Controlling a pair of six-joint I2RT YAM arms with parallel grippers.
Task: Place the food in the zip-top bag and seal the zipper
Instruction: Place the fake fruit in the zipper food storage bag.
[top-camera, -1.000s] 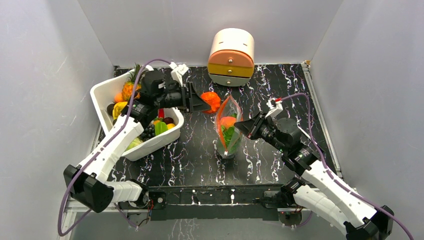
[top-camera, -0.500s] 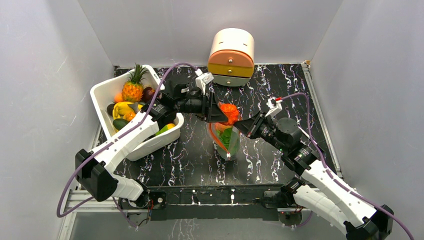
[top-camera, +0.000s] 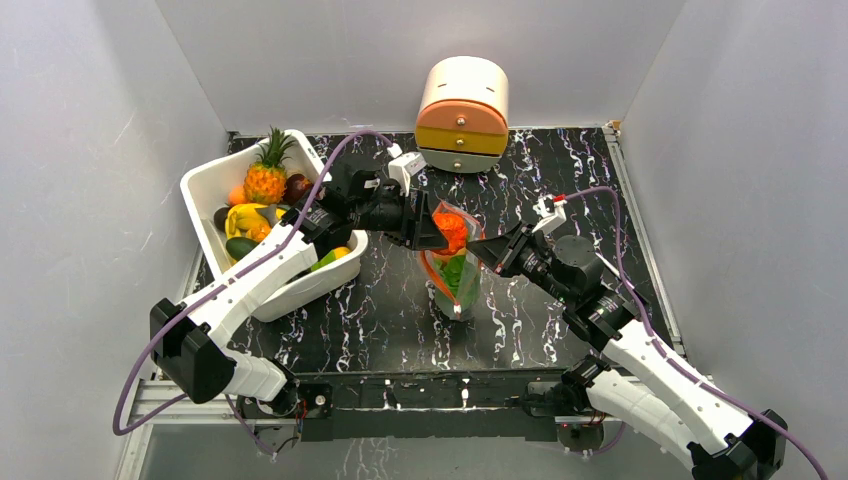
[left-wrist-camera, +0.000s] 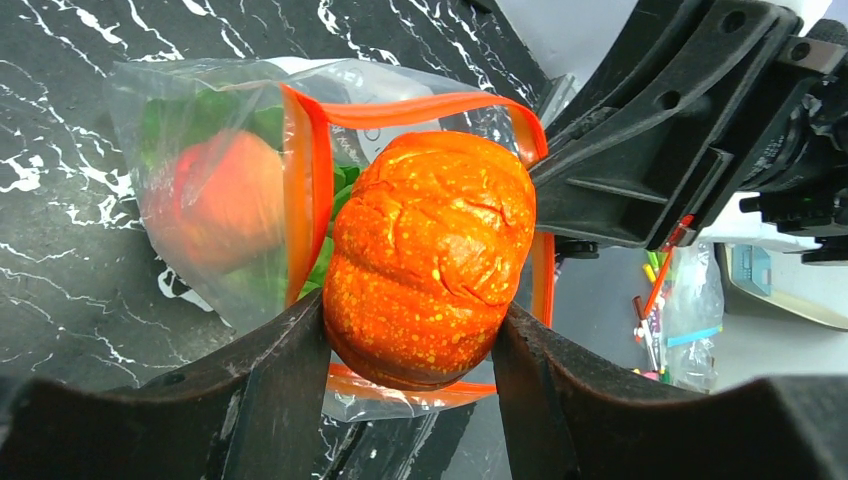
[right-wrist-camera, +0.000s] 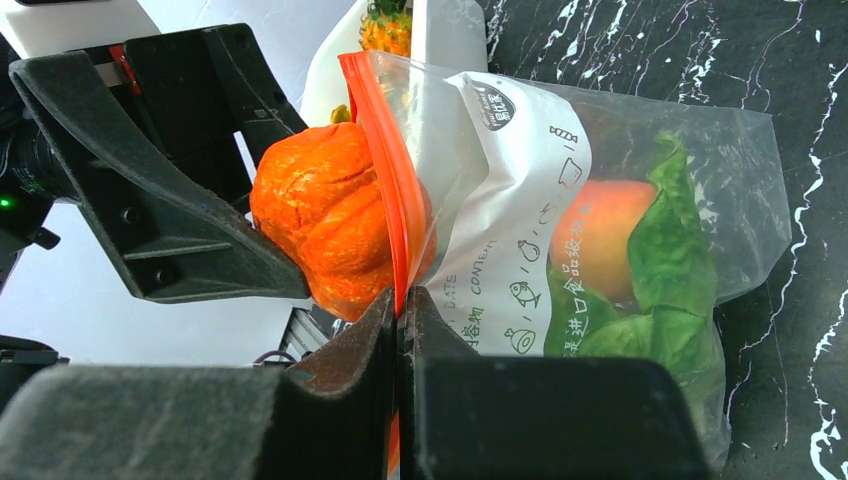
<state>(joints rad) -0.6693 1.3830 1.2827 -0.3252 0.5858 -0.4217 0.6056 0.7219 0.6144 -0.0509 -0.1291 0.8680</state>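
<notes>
Lowered since before, my left tool (left-wrist-camera: 410, 320) clamps the firm-looking fruit (left-wrist-camera: 430, 230) at the bag (right-wrist-camera: 520, 180) mouth. Right tool (right-wrist-camera: 400, 310) pinches the limp, likely slippery zipper (right-wrist-camera: 385, 150).

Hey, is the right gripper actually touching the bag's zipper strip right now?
Touching. The right wrist view shows the right gripper shut on the zipper strip of the bag, with the strip running down between its fingers.

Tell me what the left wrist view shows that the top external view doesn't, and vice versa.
Left wrist only: a round orange-red fruit inside the zip-top bag, seen through the plastic. Top external only: the white tub with its pineapple, and the drawer unit. Both: the left gripper shut on a lumpy orange fruit at the bag's open mouth, the right gripper pinching its rim.
</notes>
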